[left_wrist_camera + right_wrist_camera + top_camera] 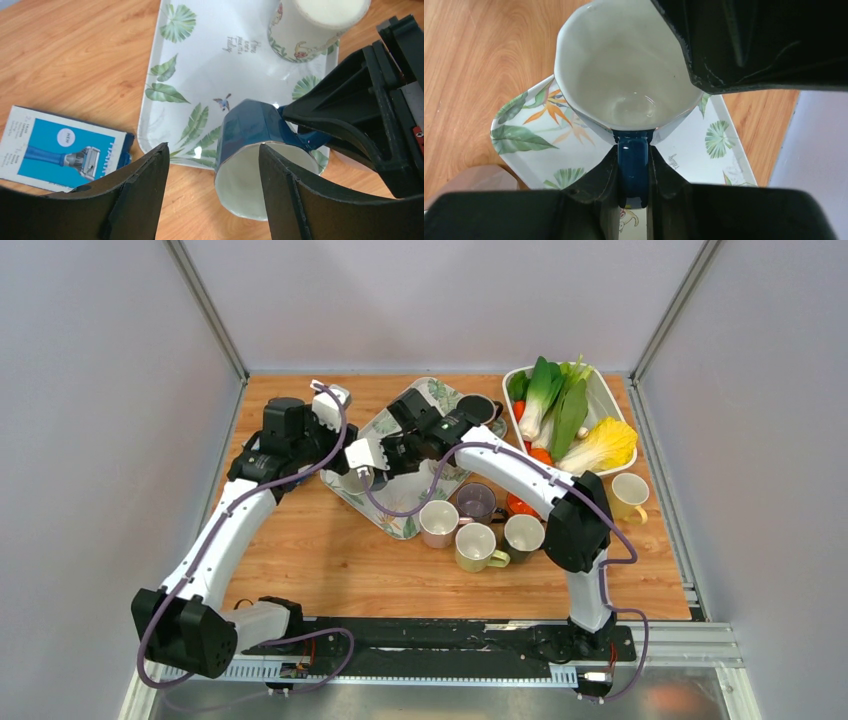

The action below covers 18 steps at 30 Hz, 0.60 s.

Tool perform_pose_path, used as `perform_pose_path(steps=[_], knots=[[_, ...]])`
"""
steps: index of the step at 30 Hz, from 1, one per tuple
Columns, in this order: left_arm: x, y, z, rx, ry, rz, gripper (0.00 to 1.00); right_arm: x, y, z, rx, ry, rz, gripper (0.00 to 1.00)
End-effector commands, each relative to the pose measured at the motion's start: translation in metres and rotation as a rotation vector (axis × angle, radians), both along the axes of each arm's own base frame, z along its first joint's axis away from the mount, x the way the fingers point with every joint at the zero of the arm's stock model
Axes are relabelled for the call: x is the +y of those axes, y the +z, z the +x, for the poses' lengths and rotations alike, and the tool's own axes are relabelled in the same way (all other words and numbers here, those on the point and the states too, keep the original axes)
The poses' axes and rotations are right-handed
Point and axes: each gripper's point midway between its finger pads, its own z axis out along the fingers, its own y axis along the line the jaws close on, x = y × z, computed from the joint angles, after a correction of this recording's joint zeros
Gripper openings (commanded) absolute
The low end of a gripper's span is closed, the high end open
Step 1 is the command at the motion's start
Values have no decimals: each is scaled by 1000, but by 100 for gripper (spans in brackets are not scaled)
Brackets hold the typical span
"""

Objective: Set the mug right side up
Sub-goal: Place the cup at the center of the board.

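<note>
Blue mug (250,132) tilted, handle pinched by right end effector (632,161)

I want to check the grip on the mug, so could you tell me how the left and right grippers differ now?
The left gripper stands open; the right gripper is shut. The left gripper holds nothing, its fingers either side of the blue mug; the right gripper clamps the mug's handle. Both are at the mug, over the leaf-print tray's edge.

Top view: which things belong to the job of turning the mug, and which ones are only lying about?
Job: blue mug, held by its handle in the right gripper; open left gripper near it.
Lying about: leaf-print tray, patterned cup, razor box, vegetable dish, upright mugs.
</note>
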Motion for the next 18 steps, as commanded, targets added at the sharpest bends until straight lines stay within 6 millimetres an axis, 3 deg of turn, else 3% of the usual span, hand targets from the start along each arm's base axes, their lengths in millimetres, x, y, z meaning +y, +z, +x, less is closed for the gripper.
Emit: perform_pose_path(steps=[1,6,8,11,18], knots=[[-14,67,-2,-164,-50,-97,73,-18,29,44,-1,-196,113,0],[9,76,9,-206,57,-106,74,-33,51,46,44,-233,185,0],[6,87,9,-240,21,-141,75,-48,52,47,45,-245,185,0],[-10,90,0,-272,-115,-153,76,-77,57,48,53,-282,197,0],[-17,82,5,-274,-139,-175,76,-152,86,37,37,-376,288,0]])
